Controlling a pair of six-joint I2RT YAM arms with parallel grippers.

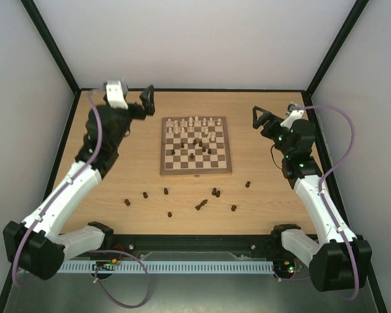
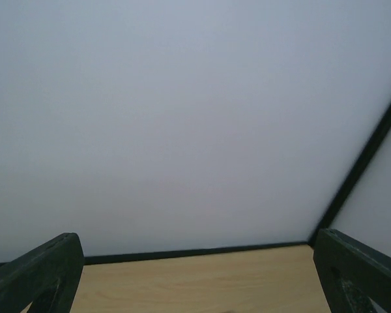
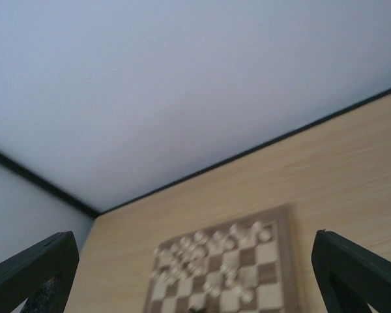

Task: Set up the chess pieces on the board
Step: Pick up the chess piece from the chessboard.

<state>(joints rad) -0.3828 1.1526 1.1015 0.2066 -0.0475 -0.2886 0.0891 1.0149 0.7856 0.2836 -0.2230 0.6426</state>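
The jaws of the left arm (image 1: 72, 182) gape wide on nothing, raised above the tabletop's (image 1: 267, 195) far left corner, and the jaws of the right arm (image 1: 319, 202) stand just as wide and empty near the right edge, turned toward the board (image 1: 195, 171). The board lies mid-tabletop, a little nearer the far edge, with pale chess pieces (image 1: 192, 122) crowded along its far rows and a few dark chess pieces (image 1: 195, 143) about its middle. More dark ones (image 1: 166, 192) are strewn on the bare wood between the board and the near edge, one (image 1: 201, 205) seemingly lying on its side.
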